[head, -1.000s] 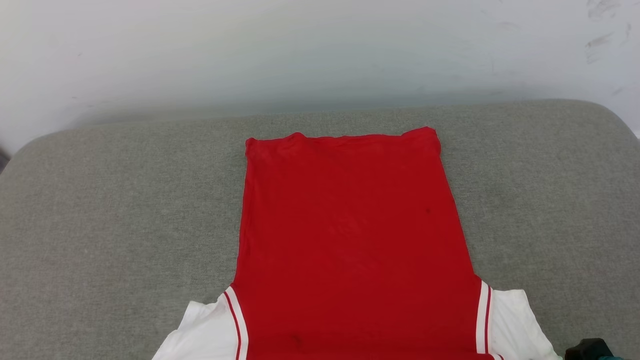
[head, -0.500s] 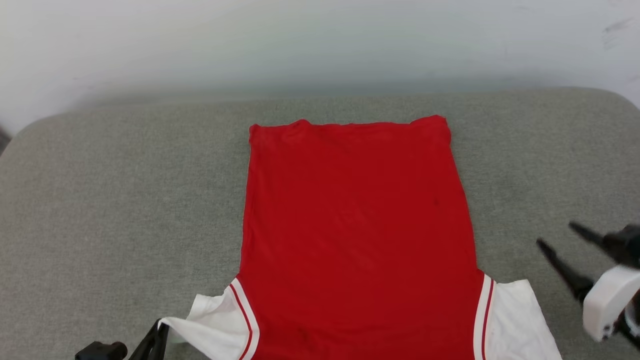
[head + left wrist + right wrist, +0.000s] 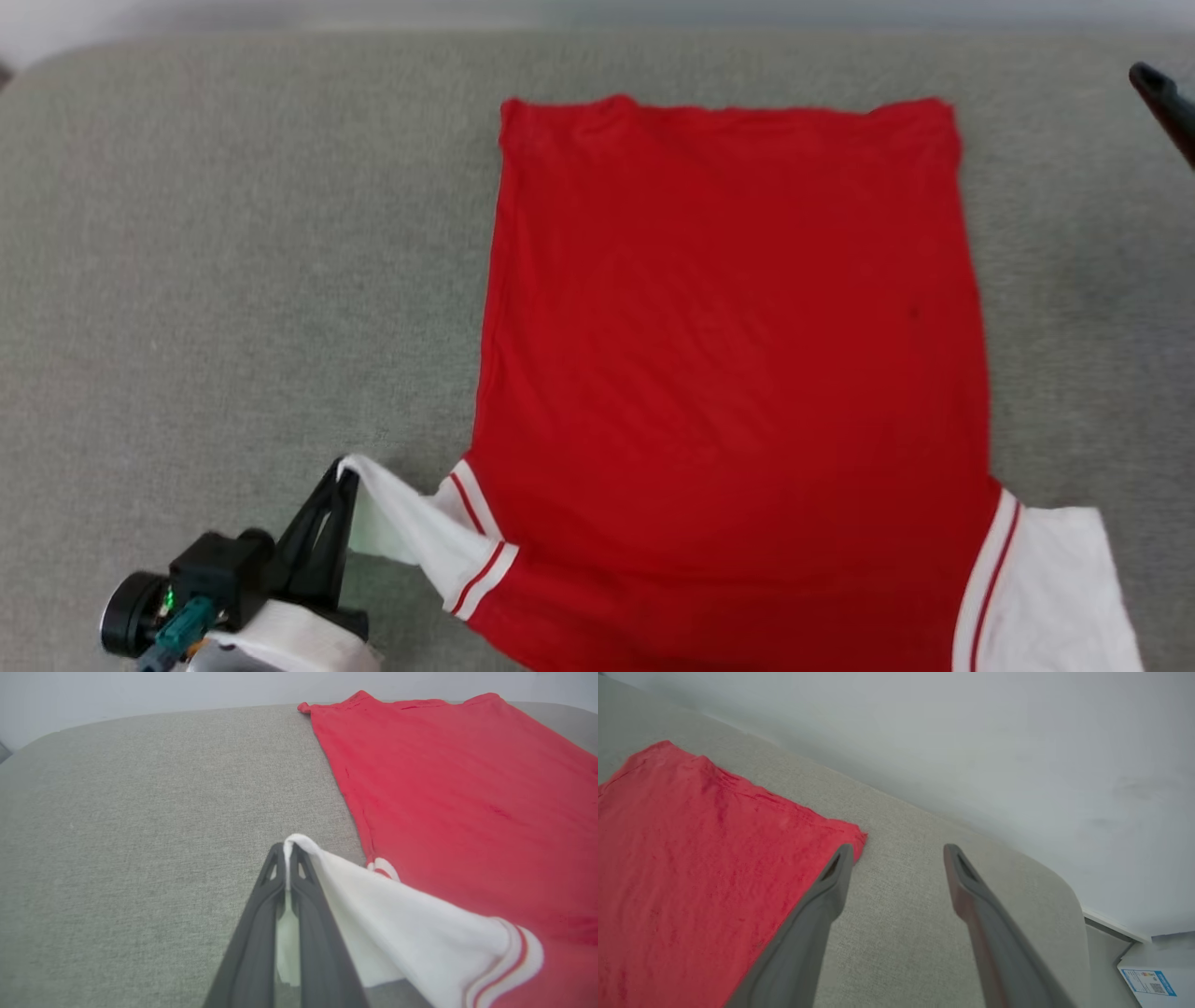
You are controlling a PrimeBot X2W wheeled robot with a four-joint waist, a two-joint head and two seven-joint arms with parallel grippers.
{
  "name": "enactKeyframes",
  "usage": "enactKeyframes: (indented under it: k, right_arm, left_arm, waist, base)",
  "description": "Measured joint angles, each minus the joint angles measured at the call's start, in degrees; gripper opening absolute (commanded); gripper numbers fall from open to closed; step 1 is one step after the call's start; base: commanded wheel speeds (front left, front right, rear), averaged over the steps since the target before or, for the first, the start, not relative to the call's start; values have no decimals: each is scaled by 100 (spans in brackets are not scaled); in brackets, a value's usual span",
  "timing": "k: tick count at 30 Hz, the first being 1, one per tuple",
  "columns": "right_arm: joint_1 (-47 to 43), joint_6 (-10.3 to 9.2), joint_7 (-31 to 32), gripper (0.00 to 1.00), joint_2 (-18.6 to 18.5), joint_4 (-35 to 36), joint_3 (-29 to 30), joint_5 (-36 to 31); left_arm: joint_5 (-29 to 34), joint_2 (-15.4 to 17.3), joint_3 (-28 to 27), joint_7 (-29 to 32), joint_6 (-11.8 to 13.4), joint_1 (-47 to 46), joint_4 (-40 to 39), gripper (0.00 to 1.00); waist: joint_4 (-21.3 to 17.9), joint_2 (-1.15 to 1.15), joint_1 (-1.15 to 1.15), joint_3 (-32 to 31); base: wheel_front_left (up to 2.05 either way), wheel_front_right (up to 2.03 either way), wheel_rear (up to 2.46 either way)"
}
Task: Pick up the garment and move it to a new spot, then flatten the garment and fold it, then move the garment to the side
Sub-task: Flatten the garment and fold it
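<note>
The left pincer [image 3: 287,847] is clamped tight on the garment [image 3: 728,327], at the edge of its left sleeve [image 3: 411,527]. Its two dark fingers are pressed together with a fold of white cloth pinched between the tips, and that sleeve is drawn up off the grey fabric surface [image 3: 205,280], stretched between the tips and the red body. The right pincer [image 3: 899,851] stands wide apart and grips nothing. Its two fingers hang over the bare surface just beside the garment's far right hem corner; whether a tip touches the cloth I cannot tell. The garment lies spread flat, plain red side up, hem away from the robot, between the two pincers. There is one garment with two white sleeves, and there are two pincers; the right sleeve [image 3: 1055,588] lies flat on the surface.
</note>
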State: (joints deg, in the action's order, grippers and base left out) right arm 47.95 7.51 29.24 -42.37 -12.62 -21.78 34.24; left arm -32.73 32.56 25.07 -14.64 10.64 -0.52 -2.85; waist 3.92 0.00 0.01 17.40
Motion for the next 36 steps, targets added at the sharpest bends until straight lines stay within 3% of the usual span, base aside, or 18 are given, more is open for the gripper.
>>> enactKeyframes:
  k: [5,10,16,24,25,26,32,36]
  right_arm:
    - [1135,0,1873,100,96,-587,-447,434]
    - [1928,-1,3196,100,263,-1115,-498,458]
    - [2263,-1,3742,100,605,-1583,-409,159]
    - [2190,0,3704,100,738,-1762,-289,-19]
    - [2187,0,3669,65,738,-1761,-297,-32]
    - [2171,0,3618,0,743,-1764,-302,-45]
    - [2083,-1,3281,0,781,-1740,-666,-93]
    - [1861,-1,3094,0,602,-1523,-1072,185]
  left_arm:
    - [172,-140,71,-10,-49,-415,-47,0]
    - [303,-287,116,-18,-86,-728,-90,0]
    - [476,-434,146,-25,-108,-984,-120,0]
    - [635,-583,190,-56,-216,-1202,-91,0]
    - [636,-588,190,-64,-241,-1220,-67,0]
    - [637,-597,189,-65,-255,-1242,-36,0]
    - [661,-641,82,-59,-264,-1193,100,0]
    - [627,-610,-18,-59,-247,-815,169,0]
  waist:
    - [234,0,0,563]
    - [471,0,0,1103]
    - [710,0,0,1688]
    - [905,0,-3,2093]
    - [902,0,-3,2090]
    - [894,0,-3,2072]
    - [812,0,-1,1743]
    - [702,0,-1,1344]
  base:
    - [0,0,0]
    - [0,0,0]
    - [0,0,0]
    - [0,0,0]
    - [0,0,0]
    - [0,0,0]
    - [0,0,0]
    - [0,0,0]
